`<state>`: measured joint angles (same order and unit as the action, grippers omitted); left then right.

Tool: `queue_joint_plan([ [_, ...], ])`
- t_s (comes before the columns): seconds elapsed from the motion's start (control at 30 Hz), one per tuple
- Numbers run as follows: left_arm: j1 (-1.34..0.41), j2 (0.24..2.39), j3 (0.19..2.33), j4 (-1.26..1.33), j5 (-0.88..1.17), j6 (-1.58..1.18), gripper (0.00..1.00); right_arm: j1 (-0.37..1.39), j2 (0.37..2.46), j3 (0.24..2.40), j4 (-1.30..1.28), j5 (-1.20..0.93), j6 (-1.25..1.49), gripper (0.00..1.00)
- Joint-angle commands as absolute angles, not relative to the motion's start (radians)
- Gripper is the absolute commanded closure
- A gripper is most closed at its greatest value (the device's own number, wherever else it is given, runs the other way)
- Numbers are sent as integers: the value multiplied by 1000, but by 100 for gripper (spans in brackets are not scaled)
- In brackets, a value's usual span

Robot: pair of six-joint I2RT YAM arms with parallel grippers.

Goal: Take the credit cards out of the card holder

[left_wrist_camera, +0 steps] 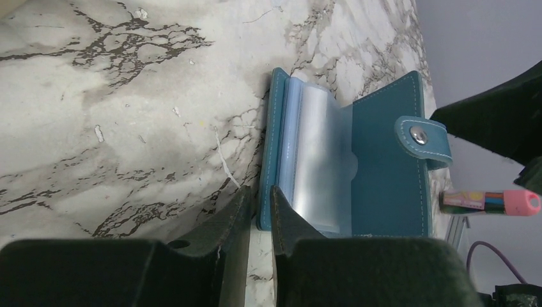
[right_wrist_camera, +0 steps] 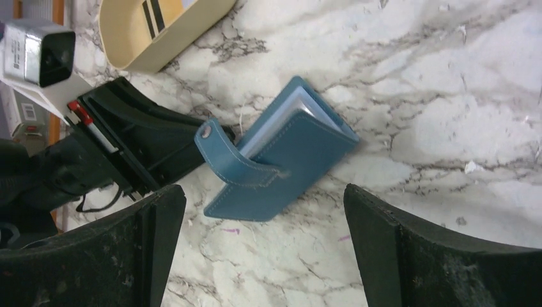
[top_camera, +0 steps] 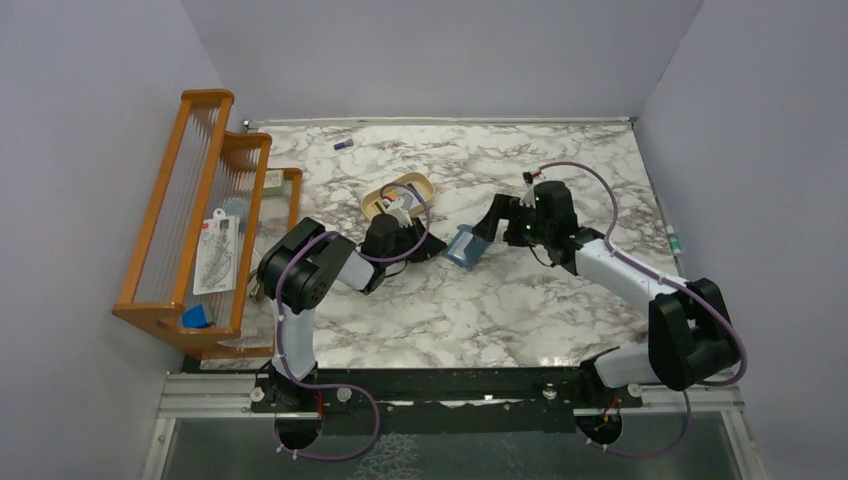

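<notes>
Left gripper (left_wrist_camera: 260, 198): one, lowest in my left wrist view, its two fingers a thin slit apart. A corner of the card holder (left_wrist_camera: 383, 173) cover sits in that slit. I cannot tell if it is pinched.
Right gripper (right_wrist_camera: 265, 192): one, fingers spread wide and holding nothing. The holder lies between and just beyond the tips, apart from both.
Card holder: one, teal, partly open on the marble table (top_camera: 480, 310), just right of the tray (right_wrist_camera: 128, 38).
Credit cards: I count at least two striped cards (right_wrist_camera: 160, 9), in the tray.
Left wrist only: clear sleeves (left_wrist_camera: 319, 160) and the snap tab (left_wrist_camera: 418, 135) from inside.
Top and right wrist: one orange rack (top_camera: 205, 97) at the table's left edge.
</notes>
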<state>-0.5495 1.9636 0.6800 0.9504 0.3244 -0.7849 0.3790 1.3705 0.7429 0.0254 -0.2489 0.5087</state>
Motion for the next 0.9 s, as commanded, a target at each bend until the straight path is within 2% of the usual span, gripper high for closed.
queue_joint_plan([
  [0.0, -555, 1944, 708, 962, 316, -772, 82, 410, 1437, 864, -115, -152, 460, 0],
  [0.17, -586, 1945, 761, 952, 322, -769, 81, 412, 1521, 923, -164, -124, 457, 0],
  [0.4, -627, 1938, 820, 927, 337, -762, 82, 411, 1571, 882, -111, -180, 504, 0],
  [0.73, -707, 1954, 861, 913, 360, -776, 81, 411, 1420, 684, 132, -255, 584, 0],
  [0.87, -739, 1968, 885, 909, 354, -782, 81, 411, 1374, 650, 137, -272, 594, 0],
])
